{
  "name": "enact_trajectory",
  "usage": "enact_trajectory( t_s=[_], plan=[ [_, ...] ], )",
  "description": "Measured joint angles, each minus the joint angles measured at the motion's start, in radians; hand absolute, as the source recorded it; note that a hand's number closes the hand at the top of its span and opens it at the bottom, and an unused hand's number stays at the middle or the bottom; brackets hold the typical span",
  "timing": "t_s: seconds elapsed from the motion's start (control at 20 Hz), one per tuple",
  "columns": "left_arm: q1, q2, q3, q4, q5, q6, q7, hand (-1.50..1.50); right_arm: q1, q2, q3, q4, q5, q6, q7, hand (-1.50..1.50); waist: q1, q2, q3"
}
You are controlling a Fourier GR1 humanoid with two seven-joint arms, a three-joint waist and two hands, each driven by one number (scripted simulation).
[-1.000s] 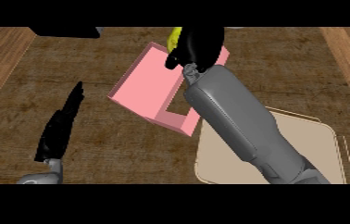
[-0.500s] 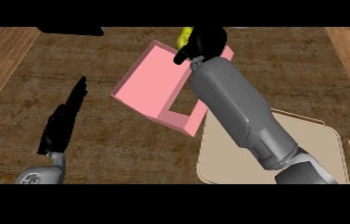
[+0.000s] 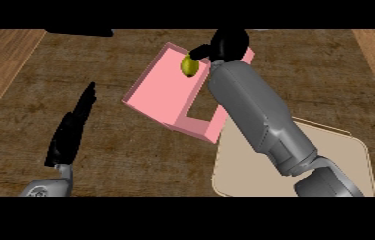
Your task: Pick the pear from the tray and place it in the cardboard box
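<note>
The yellow-green pear (image 3: 190,67) shows over the pink floor of the open box (image 3: 164,92) near its far end. My right hand (image 3: 228,43) hovers over the box's far right corner, thumb stretched left just above the pear and fingers not curled round it. The grey right forearm crosses the box's right wall and hides it. The beige tray (image 3: 253,177) lies at the lower right with nothing visible on it. My left hand (image 3: 71,130) rests at the lower left with fingers straight, apart from everything.
The box and tray sit on a dark brown mat (image 3: 110,159) over the wooden counter. A black object (image 3: 81,32) shows at the mat's far left edge. A lighter wood strip (image 3: 15,50) runs along the left side.
The pear, held up at the hand's tip before, has come out of the right hand and now shows lower, inside the box. The left hand has not moved.
</note>
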Motion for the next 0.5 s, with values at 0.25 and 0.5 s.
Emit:
enact_trajectory(
  t_s=[0.25,0.5],
  plan=[
    [0.025,0.002,0.006,-0.001,0.001,0.002,-0.013,0.00,0.010,-0.001,-0.045,-0.023,-0.005,-0.202,-0.055,-1.50,-0.017,-0.007,0.000],
    [0.033,0.015,0.033,0.003,0.015,-0.001,-0.013,0.00,0.062,-0.003,-0.095,-0.107,-0.051,-0.345,-0.142,-1.50,-0.044,-0.015,0.001]
  ],
)
